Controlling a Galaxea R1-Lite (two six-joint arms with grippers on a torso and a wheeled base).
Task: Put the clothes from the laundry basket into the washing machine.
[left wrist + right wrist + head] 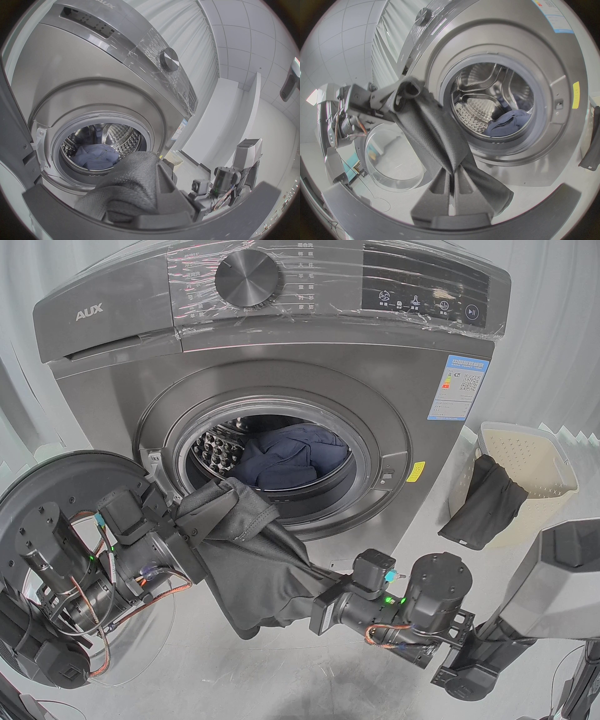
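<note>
The front-loading washing machine (112,396) stands with its round door (62,471) swung open to the robot's left. Inside the steel drum (219,449) a navy garment (290,459) lies crumpled on the bottom.

A dark grey garment (262,565) is stretched between the two arms in front of the opening. The left end effector (215,505) is closed on the bunched upper end of this garment and holds it at the lower left lip of the opening, just outside the drum. In the left wrist view its fingers (168,187) are clamped over the folded cloth, with the drum and the navy garment beyond. The right end effector (328,587) is lower and nearer the robot, to the right, below the rim of the opening. It too is closed on the garment. The right wrist view shows its fingers (462,190) pressed together, with the fabric pinched between them. From this grip the cloth runs up to the left end effector (393,93), and a loose fold sags beneath, above the floor (250,677).

To the right of the machine, the cream laundry basket (537,465) stands on the floor. A black garment (490,502) is draped over its near rim and hangs down the outside.
</note>
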